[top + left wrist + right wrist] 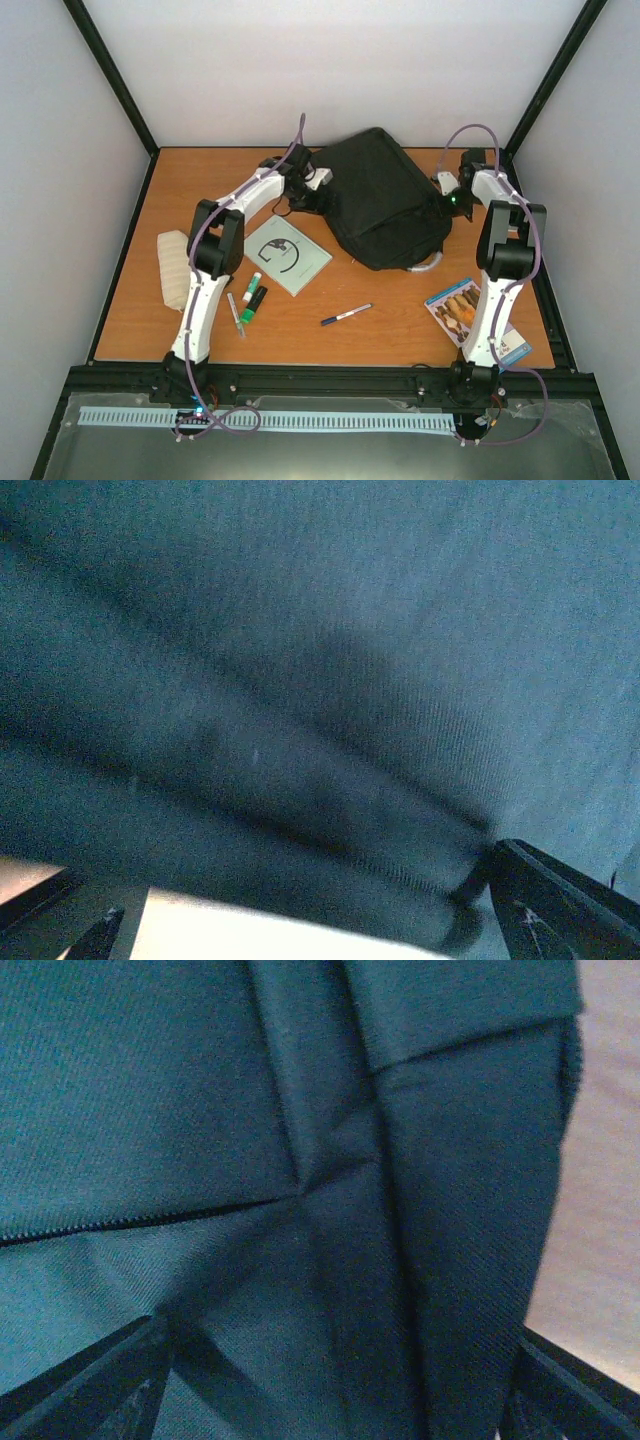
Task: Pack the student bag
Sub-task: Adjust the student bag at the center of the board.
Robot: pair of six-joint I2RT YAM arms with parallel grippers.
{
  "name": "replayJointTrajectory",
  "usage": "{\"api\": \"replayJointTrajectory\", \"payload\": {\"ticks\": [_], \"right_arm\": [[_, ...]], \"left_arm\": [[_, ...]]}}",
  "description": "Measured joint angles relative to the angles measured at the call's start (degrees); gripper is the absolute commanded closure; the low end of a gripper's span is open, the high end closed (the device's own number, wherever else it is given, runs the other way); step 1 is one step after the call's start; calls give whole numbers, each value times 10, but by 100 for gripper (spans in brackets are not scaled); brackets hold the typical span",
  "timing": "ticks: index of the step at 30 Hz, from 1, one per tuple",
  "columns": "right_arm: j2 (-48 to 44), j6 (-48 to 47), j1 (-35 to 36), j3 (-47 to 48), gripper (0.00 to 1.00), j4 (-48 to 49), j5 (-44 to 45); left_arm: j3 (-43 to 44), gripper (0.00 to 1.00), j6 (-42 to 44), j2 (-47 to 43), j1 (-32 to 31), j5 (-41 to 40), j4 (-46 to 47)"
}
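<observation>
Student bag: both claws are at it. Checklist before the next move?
1. Left claw open, bag fabric between its jaws: ok.
2. Right claw open over a fabric fold: ok.
3. One claw at each side of the student bag: ok.
4. Bag opening reachable: cannot tell; the zip in the right wrist view looks shut.
5. Items packed: not ok; booklet, pen and markers lie on the table.
</observation>
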Motion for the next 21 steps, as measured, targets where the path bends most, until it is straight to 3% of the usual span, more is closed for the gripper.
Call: {"api": "replayJointTrajectory", "payload": {"ticks": [6,12,21], "right_arm": [[-55,-3,4,-91,19,6,-9],[-131,-5,10,-190,19,-4,1],[-179,-11,14,-242,14,-17,21]], "left_arm": [[71,8,16,54,-2,13,-3],[144,5,29,106,-4,21,-1],[232,0,60,151,-12,20,0]]}}
